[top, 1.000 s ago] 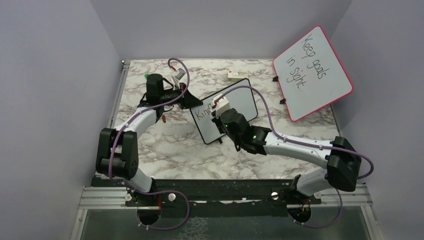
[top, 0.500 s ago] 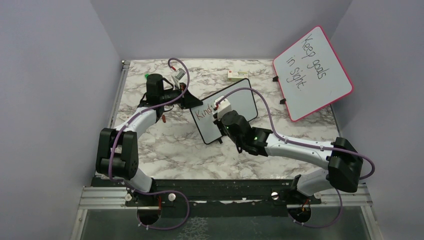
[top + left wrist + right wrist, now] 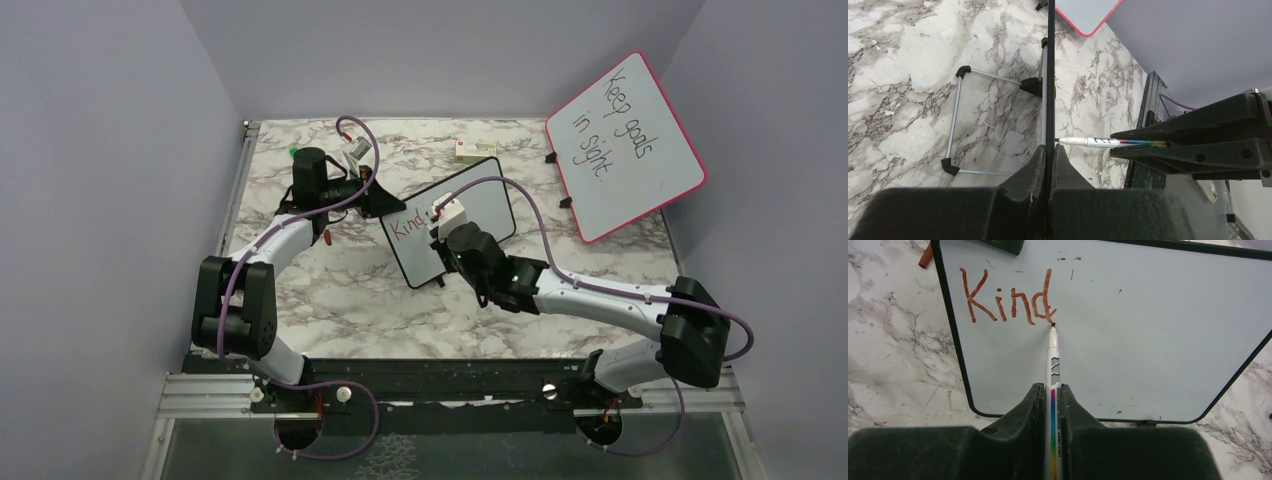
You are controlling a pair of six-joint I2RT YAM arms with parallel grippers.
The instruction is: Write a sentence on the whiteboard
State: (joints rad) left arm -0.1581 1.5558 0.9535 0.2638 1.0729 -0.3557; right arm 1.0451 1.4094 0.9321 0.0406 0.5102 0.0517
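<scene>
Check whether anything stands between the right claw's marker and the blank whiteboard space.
Nothing visible. The marker in the right claw touches the whiteboard just after "Kind"; the surface beyond is bare. The left claw pinches the board's edge, off the path.

Pink-framed board (image 3: 625,145) stands back right; small box (image 3: 472,151) on marble table (image 3: 350,290).

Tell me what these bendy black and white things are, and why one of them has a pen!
They are two robot arms bolted to a marble table. One picture looks down from above; the other two come from cameras on the wrists. The left arm has its jaws shut on the edge of the whiteboard, steadying it. The right arm has its jaws shut on a marker, its tip touching the board right after the red-brown word "Kind". At the back are a pink-framed board with writing and a small box.
</scene>
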